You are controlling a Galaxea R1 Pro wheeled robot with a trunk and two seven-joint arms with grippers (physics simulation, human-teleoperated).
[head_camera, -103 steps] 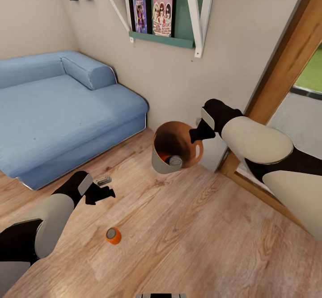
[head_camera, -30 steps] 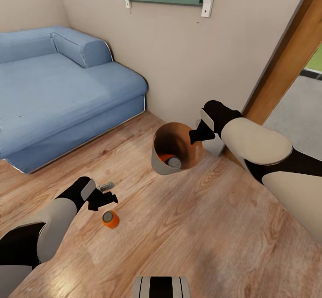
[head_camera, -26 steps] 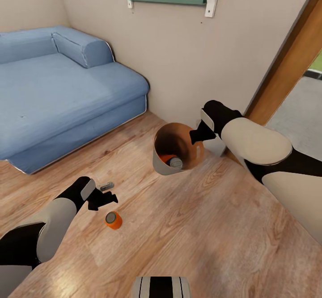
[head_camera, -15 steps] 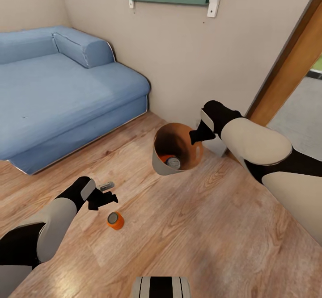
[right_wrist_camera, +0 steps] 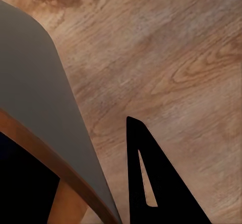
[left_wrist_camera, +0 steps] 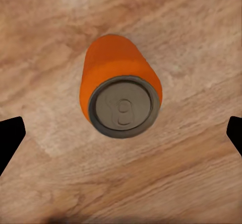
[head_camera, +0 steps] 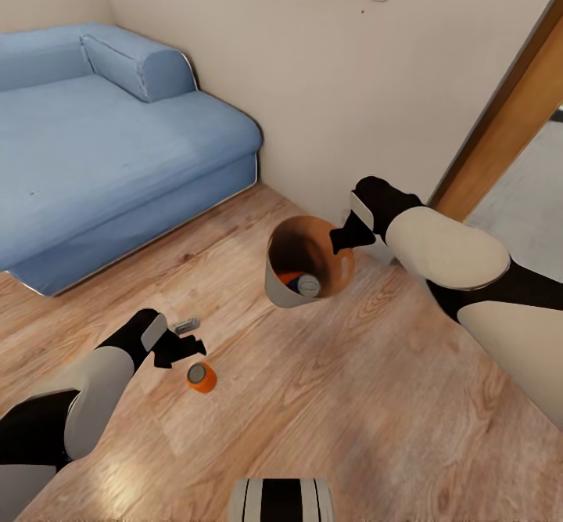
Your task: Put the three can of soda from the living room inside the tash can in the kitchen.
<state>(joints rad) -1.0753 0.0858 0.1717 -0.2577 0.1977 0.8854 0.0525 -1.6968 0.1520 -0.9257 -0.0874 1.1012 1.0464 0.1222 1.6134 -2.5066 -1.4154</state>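
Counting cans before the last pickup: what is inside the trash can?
Inside the trash can: an orange can and a dark can's silvery top. The wall hides the bottom.

Sofa (head_camera: 94, 138) cut off at frame edge

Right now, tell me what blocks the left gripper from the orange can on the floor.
Nothing visible. The orange can stands upright on bare wood floor, centred between the open left gripper's fingertips, with clear space on both sides.
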